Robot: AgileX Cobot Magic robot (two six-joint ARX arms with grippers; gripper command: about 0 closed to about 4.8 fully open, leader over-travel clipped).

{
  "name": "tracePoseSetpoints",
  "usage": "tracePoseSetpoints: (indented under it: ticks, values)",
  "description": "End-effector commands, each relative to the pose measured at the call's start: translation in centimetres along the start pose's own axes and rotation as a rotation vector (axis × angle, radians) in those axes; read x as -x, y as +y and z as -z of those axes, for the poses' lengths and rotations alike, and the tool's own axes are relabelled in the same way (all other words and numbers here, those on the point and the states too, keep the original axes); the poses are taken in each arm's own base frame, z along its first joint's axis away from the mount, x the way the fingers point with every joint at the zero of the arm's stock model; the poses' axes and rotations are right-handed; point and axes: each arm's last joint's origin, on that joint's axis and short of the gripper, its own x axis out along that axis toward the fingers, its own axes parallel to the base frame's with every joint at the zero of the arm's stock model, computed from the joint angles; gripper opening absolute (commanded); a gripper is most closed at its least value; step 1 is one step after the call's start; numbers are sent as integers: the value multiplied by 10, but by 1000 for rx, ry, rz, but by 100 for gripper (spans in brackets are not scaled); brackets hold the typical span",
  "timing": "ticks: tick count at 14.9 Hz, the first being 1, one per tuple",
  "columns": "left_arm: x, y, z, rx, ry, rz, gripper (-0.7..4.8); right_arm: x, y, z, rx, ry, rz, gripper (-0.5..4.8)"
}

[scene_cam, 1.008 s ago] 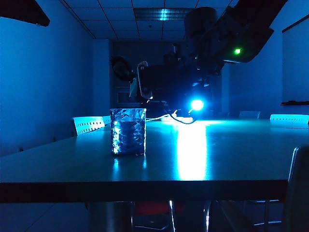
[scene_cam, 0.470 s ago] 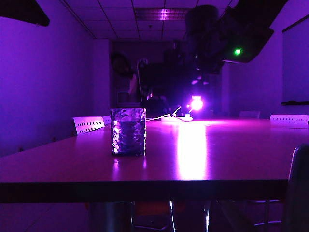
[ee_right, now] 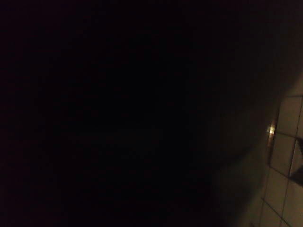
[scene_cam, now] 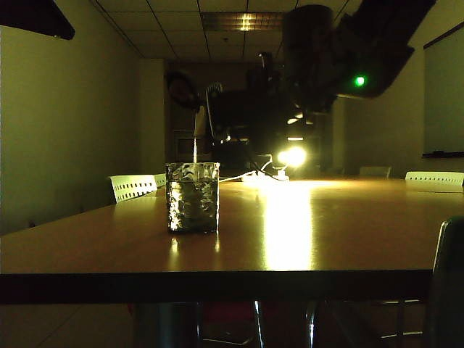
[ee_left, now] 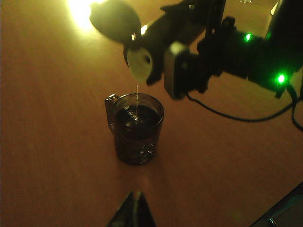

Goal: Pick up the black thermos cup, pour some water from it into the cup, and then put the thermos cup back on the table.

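We find the right gripper [ee_left: 182, 56] up above the table [scene_cam: 348, 232], clamped around the black thermos cup [ee_left: 156, 42]; its jaws stand fairly wide on that round body, though the dark hides the contact itself. The thermos cup lies close to level, its long axis running left to right, pale mouth [ee_left: 140, 64] tipped down toward the left. From it a thin thread of water [ee_left: 137, 97] falls into the cup [scene_cam: 192, 197], which stands upright on the glossy wooden top, left of centre. The cup is short, wide, clear glass with a hammered, glinting wall, part full. In the right wrist view we see almost only blackness, with a corner of ceiling tiles. Of the left gripper [ee_left: 134, 212] only a dark tip shows, well apart on the cup's near side; we cannot tell how its jaws stand.
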Motion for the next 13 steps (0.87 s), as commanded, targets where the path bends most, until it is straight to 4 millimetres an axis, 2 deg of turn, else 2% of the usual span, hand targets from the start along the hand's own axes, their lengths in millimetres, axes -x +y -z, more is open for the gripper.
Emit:
tracePoseSetpoints:
  ticks: [1, 13]
  values:
    - [1, 0, -3, -3, -17, 0, -5, 5, -9, 0, 0, -5, 104, 181]
    - [1, 0, -3, -3, -18, 8, -5, 5, -9, 0, 76, -11, 106, 190]
